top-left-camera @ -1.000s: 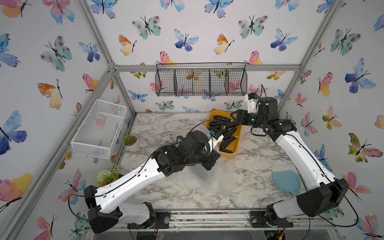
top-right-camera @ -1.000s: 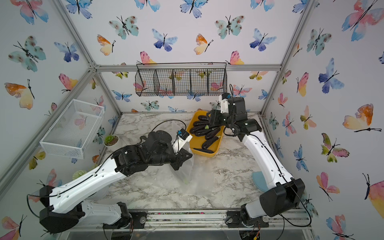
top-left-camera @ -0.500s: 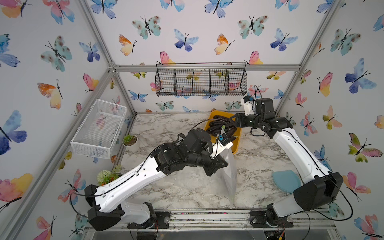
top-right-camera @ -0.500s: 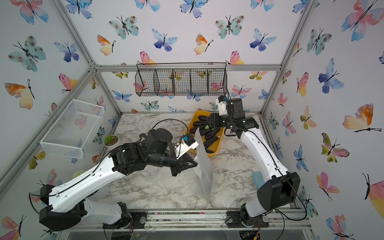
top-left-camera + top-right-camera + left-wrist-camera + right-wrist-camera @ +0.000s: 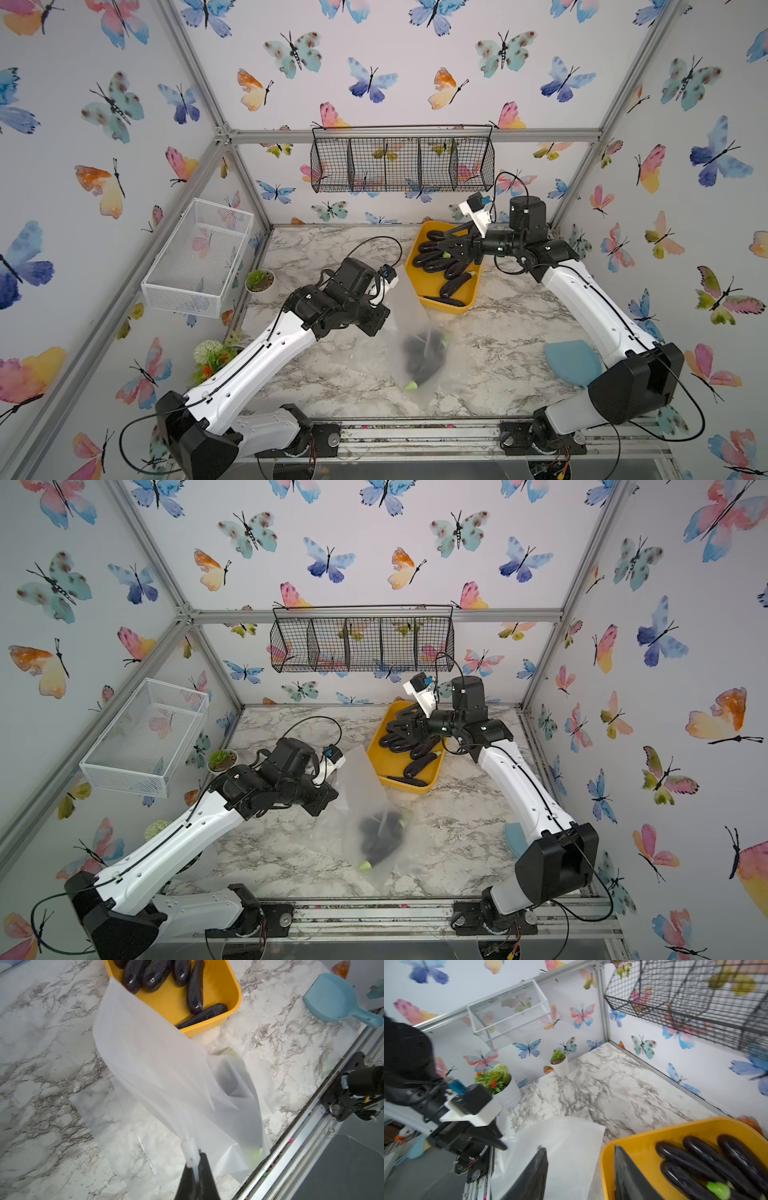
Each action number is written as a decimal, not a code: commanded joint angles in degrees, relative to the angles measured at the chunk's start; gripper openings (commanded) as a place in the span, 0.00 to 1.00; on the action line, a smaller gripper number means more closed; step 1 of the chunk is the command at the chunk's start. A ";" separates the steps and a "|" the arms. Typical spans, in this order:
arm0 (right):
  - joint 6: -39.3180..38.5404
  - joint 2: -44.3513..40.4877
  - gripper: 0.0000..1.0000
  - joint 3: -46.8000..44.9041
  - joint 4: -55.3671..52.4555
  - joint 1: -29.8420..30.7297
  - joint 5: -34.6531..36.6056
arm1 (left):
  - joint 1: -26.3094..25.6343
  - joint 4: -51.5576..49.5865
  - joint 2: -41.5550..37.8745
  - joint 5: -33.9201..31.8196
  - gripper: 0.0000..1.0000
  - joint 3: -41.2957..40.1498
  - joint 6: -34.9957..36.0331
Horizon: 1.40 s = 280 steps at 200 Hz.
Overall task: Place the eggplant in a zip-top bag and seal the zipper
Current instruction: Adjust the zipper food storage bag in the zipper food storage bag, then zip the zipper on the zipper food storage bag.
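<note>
Eggplant (image 5: 424, 353) is being held low in the zip-top bag (image 5: 166, 1068), lower centre, just down-right of the left fingers (image 5: 207, 1184), being pressed together on its zipper end (image 5: 190, 1150); the right fingers (image 5: 535, 1172), spread and empty, are being held farther off, over the tray (image 5: 639, 1138).

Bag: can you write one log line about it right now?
left gripper: shut on bag | bag: eggplant inside | right gripper: open, empty, by tray
</note>
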 commanded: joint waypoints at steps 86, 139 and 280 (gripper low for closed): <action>-13.33 17.16 0.57 10.08 4.60 5.26 7.35 | 4.28 14.24 3.34 -18.38 0.00 4.68 15.76; -21.85 15.80 0.59 14.00 0.73 5.26 8.27 | 0.04 14.22 10.16 -19.50 0.00 15.11 25.21; -33.09 11.68 0.57 11.57 -3.94 9.16 -1.21 | 3.74 16.20 6.46 0.81 0.00 11.86 33.54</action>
